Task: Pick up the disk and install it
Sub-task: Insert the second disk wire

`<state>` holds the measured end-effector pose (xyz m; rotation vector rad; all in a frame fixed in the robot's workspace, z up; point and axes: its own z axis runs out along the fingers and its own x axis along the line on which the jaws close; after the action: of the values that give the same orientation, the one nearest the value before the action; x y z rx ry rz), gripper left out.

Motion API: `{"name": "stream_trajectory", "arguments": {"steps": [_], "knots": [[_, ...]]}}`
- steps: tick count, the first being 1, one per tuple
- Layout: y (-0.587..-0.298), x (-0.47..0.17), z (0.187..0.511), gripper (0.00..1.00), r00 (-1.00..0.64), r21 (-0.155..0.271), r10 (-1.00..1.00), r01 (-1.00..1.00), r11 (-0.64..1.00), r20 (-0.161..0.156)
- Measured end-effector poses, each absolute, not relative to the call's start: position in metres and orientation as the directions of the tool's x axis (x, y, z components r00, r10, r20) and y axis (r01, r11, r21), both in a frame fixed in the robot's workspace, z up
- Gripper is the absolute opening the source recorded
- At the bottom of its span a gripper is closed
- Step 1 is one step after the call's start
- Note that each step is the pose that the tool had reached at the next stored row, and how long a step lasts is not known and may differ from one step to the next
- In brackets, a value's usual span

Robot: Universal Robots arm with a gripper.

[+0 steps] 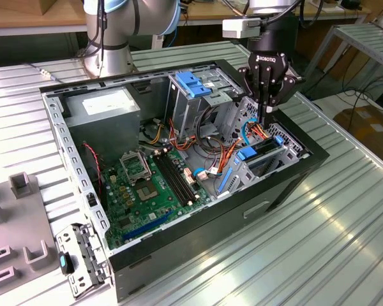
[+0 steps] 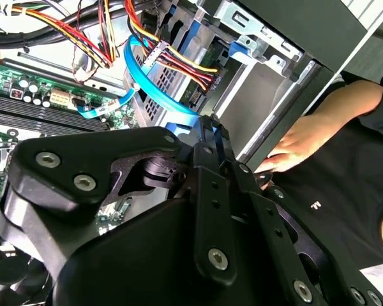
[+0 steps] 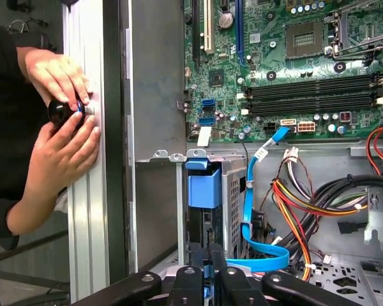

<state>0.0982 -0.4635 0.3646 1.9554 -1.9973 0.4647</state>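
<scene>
gripper down at the blue cable beside the disk in the drive bay

black gripper [image 2: 207,137] linkages up close in both wrist views, fingers drawn narrow, tips pressed together at the blue data cable. in the exterior view, gripper [image 1: 265,115] points down at a slant into the open computer case [image 1: 287,185], at the corner on the exterior view's right. disk [image 1: 262,153] sits edge-up beside the fingertips, already partly down in the drive bay [image 1: 242,175], long axis running along the bay and away from the motherboard [image 1: 147,185]. blue data cable [image 3: 252,210] loops just beside the disk, touching or not cannot tell. person's hands [image 3: 57,121] rest on the outer case wall, apart from the gripper. disk judged seated or nearly so.
</scene>
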Motion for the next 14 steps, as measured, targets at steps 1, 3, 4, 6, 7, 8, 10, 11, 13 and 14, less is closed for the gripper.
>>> {"name": "stream_trajectory", "arguments": {"steps": [1,3,4,6,7,8,10,11,13,14], "knots": [[-0.465,0.098,0.364,0.16,-0.023,-0.016,-0.901,-1.0,0.017,0.432],[-0.469,0.098,0.364,0.16,-0.023,-0.016,-0.915,-1.0,0.018,0.402],[-0.471,0.098,0.364,0.16,-0.023,-0.016,-0.923,-1.0,0.018,0.385],[-0.473,0.097,0.364,0.16,-0.023,-0.015,-0.936,-1.0,0.019,0.351],[-0.475,0.097,0.364,0.16,-0.023,-0.015,-0.942,-1.0,0.019,0.335],[-0.477,0.097,0.364,0.16,-0.023,-0.014,-0.95,-1.0,0.019,0.311],[-0.482,0.097,0.364,0.16,-0.023,-0.013,-0.96,-1.0,0.02,0.281],[-0.486,0.096,0.363,0.16,-0.023,-0.013,-0.964,-1.0,0.02,0.263],[-0.491,0.096,0.362,0.16,-0.023,-0.013,-0.967,-1.0,0.02,0.252],[-0.495,0.096,0.361,0.16,-0.023,-0.013,-0.969,-1.0,0.02,0.246]]}}
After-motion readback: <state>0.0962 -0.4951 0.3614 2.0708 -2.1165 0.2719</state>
